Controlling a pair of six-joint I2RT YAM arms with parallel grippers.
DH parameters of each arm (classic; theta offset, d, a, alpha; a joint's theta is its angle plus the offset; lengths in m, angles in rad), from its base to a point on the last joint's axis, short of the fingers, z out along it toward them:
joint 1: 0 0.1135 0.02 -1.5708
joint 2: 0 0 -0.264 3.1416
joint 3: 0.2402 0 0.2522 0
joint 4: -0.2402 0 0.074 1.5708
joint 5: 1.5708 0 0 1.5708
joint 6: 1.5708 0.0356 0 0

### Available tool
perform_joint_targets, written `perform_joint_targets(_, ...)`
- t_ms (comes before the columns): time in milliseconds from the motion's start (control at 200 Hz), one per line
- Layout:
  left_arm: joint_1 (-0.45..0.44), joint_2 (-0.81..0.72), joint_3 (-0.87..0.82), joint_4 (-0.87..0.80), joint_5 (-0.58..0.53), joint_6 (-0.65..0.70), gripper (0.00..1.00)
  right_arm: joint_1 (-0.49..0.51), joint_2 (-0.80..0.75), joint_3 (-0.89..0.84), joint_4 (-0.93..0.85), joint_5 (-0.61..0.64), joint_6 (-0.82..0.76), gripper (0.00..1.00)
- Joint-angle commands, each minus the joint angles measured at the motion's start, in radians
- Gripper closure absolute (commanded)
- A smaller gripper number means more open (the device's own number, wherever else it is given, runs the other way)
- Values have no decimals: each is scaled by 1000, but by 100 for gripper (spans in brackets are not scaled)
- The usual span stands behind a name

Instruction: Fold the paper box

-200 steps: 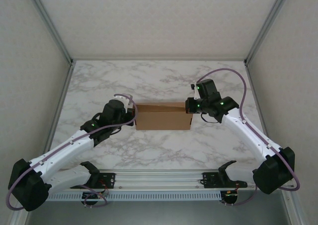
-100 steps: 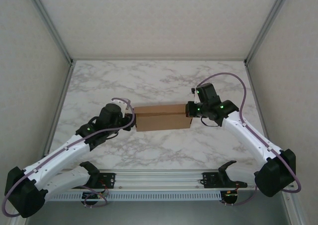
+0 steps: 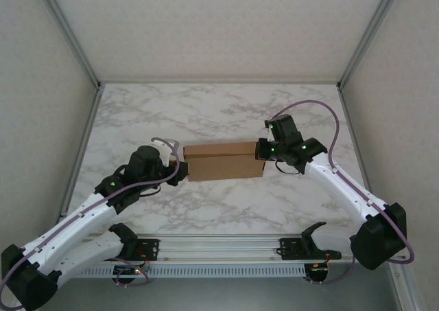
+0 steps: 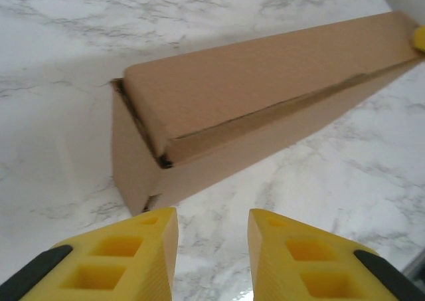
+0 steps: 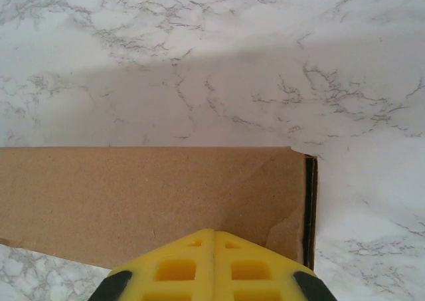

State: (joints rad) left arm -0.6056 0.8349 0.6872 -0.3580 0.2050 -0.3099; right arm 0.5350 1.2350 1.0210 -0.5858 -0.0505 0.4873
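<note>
The paper box (image 3: pixel 223 161) is a plain brown cardboard box with its lid down, lying in the middle of the marble table. My left gripper (image 3: pixel 180 169) sits just off the box's left end. In the left wrist view the box (image 4: pixel 265 95) lies beyond the yellow fingers (image 4: pixel 156 248), and my left gripper (image 4: pixel 212 222) is open with nothing between them. My right gripper (image 3: pixel 261 150) is at the box's right end. In the right wrist view it (image 5: pixel 214 234) is shut, its tips over the lid (image 5: pixel 133 195) near the right edge.
The white marble table (image 3: pixel 226 112) has free room behind and in front of the box. Metal frame posts (image 3: pixel 72 40) and pale walls enclose it. A rail (image 3: pixel 219 246) with the arm mounts runs along the near edge.
My left gripper has opened and drawn back a little from the box's left end toward the near left. The right gripper has stayed shut at the right end.
</note>
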Motion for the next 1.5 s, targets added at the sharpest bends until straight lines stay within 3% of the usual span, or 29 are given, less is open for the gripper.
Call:
perform_joint_targets(0, -6, -11, 62, -24, 59, -11, 66, 6, 37, -23, -97, 50, 11, 100)
perform_joint_targets(270, 49, 43, 161, -31, -65, -56, 61, 9, 35, -19, -103, 51, 6, 100)
perform_joint_targets(406, 98, 112, 149, 68, 10, -78, 63, 8, 35, -24, -102, 52, 3, 100)
perform_joint_targets(681, 101, 177, 72, 220, 144, -116, 71, 10, 41, -24, -108, 57, -4, 100)
perform_joint_targets(1031, 103, 179, -92, 187, 97, -151, 74, 10, 50, -43, -101, 63, -3, 100)
perform_joint_targets(1492, 104, 225, -62, 146, 71, -118, 77, -6, 4, 114, -171, 26, -40, 95)
